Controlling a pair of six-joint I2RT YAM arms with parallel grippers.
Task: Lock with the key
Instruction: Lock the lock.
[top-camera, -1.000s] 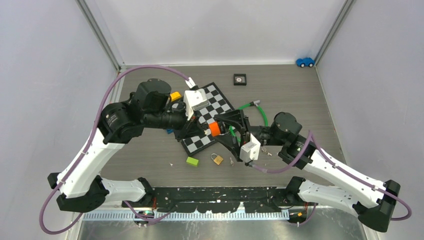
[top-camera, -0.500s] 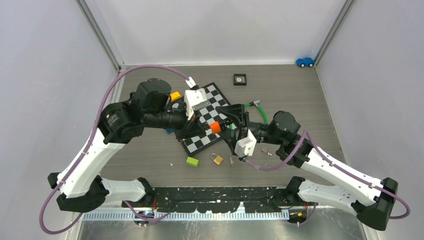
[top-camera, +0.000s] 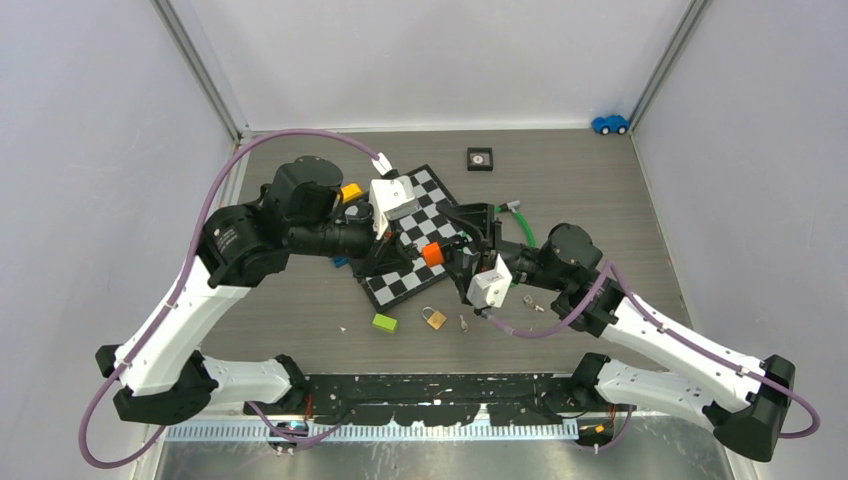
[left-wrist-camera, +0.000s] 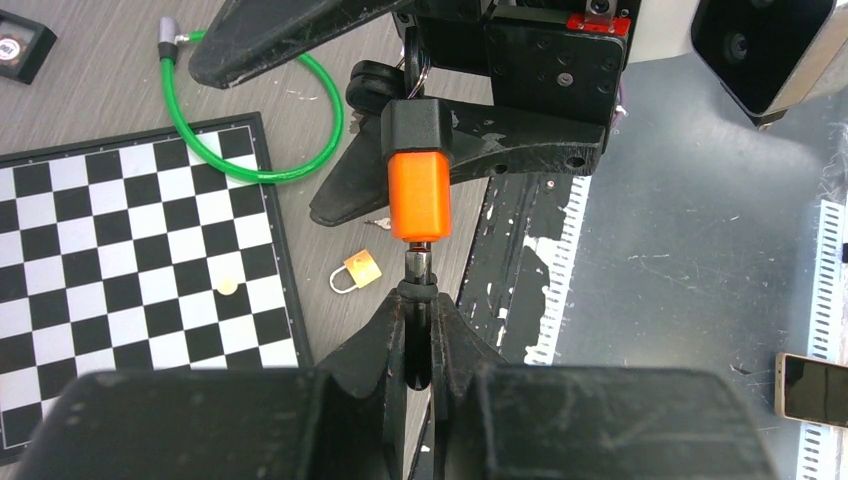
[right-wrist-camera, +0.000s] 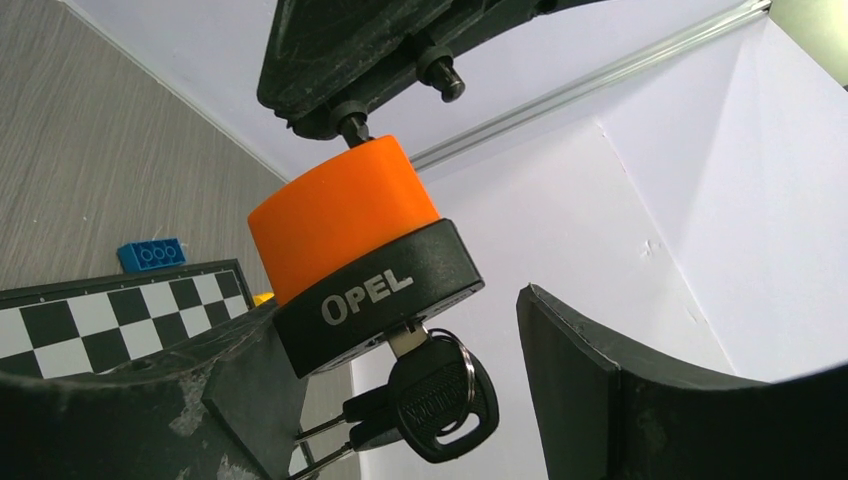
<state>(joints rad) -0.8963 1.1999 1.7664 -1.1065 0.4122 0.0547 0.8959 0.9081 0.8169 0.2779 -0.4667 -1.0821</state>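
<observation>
Left jaws: clenched on the short metal stud (left-wrist-camera: 418, 266) that projects from the orange end of the lock (left-wrist-camera: 417, 195). Their fingers (left-wrist-camera: 390, 340) pinch it from both sides.

Right jaws: released, standing wide. The lock's black cap sits between them and rests against one finger (right-wrist-camera: 215, 385); the other finger (right-wrist-camera: 600, 370) is apart from it.

Lock: orange body, black cap marked OPEL. Held in the air between the two arms, over the near edge of the chessboard (left-wrist-camera: 130, 270).

Key (right-wrist-camera: 440, 398): blade in the black cap, black head and ring hanging below it in the right wrist view.

On the bench (top-camera: 600, 190) beneath: green cable (left-wrist-camera: 300, 160), and a small brass padlock (left-wrist-camera: 358, 271) near the board's edge.
</observation>
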